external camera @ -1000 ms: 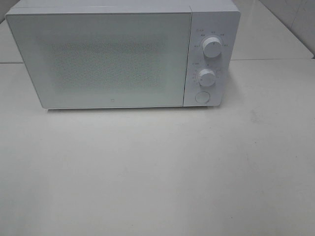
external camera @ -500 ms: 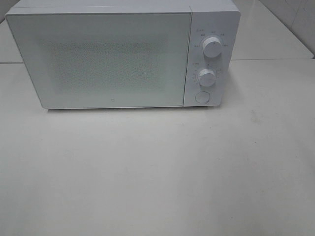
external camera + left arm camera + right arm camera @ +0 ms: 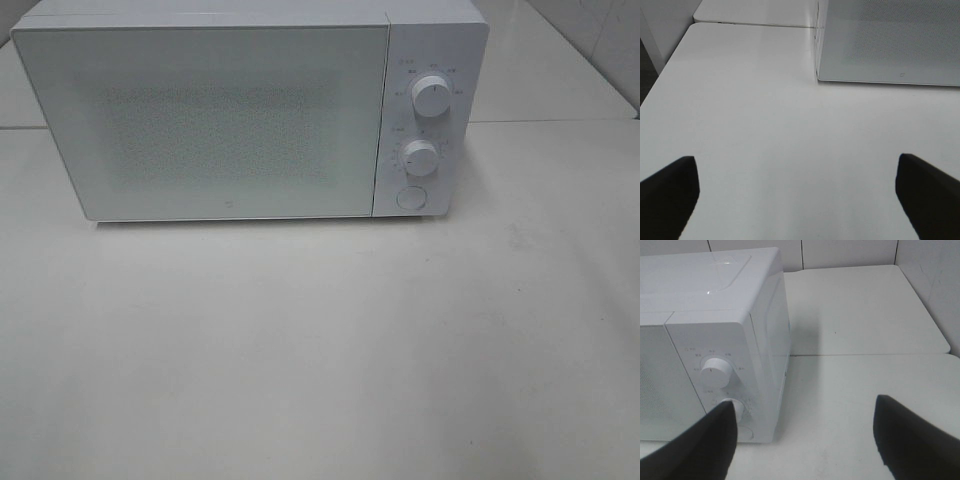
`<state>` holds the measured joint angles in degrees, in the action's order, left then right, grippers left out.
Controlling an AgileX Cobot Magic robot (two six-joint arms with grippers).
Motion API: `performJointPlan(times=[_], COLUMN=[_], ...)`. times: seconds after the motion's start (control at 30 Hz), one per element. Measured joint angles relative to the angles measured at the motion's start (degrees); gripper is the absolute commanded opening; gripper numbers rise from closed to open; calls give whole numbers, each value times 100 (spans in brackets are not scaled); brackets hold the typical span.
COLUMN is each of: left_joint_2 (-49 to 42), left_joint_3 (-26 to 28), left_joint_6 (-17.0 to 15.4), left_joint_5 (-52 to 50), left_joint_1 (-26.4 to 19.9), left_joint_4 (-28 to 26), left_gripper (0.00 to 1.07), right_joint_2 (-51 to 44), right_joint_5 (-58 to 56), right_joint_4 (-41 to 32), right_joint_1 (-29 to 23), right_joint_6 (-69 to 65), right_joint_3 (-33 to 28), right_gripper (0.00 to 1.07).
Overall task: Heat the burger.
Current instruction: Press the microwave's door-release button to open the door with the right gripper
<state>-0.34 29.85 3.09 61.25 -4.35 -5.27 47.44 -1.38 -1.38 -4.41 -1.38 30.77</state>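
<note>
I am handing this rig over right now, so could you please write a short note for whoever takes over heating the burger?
Left gripper: open, empty, above the table in front of the microwave.
Right gripper: open, empty, by the microwave's knob side.
Burger: not in any view. The door is shut and I cannot see through it.
Done: cannot tell whether the burger is already inside.
Left: probably check inside, then set the knobs to heat.
</note>
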Motion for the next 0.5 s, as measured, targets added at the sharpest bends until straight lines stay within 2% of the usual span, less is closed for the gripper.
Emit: performJointPlan(times=[0.47, 0.5], left_joint_2=[0, 0], left_joint_3=[0, 0], left_joint_6=[0, 0], left_joint_5=[0, 0], left_joint_1=[0, 0], left_joint_4=[0, 0], left_gripper=[100, 100], right_joint_2=[1404, 1621], right_joint_5=[2028, 2521], right_joint_4=[138, 138], right_joint_1=[0, 0], right_joint_6=[6, 11], right_joint_3=[-40, -189], right_gripper=[75, 75])
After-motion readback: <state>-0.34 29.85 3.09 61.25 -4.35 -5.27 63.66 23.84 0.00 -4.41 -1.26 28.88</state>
